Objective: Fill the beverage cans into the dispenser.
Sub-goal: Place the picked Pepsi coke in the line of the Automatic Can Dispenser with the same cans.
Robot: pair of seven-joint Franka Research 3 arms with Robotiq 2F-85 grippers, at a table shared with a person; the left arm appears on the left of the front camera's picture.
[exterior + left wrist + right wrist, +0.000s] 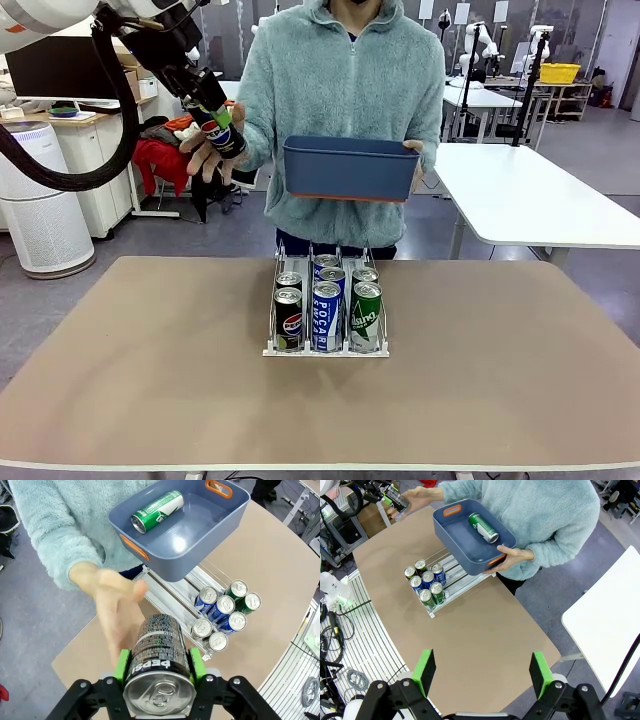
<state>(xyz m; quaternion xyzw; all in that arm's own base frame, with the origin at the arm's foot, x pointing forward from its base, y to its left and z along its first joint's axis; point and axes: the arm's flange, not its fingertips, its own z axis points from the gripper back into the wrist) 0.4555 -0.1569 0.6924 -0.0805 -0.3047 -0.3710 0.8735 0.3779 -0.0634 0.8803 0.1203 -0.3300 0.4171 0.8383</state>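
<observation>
My left gripper (218,125) is raised high at the far left, beyond the table's far edge, and is shut on a black Pepsi can (159,650) between its green pads. A person's open hand (114,605) lies right against the far end of that can; whether it still grips it I cannot tell. The person's other hand holds a dark blue bin (350,170) over the dispenser, with one green can (157,511) lying in it. The dispenser (272,330) stands mid-table with cans in each lane: two black, three blue Pocari (327,315), two green. My right gripper (482,672) hangs open high above the table.
The person stands at the table's far edge, behind the dispenser. The brown tabletop (480,380) lies bare on both sides of the rack. A white table (540,200) stands at the back right, beyond the person.
</observation>
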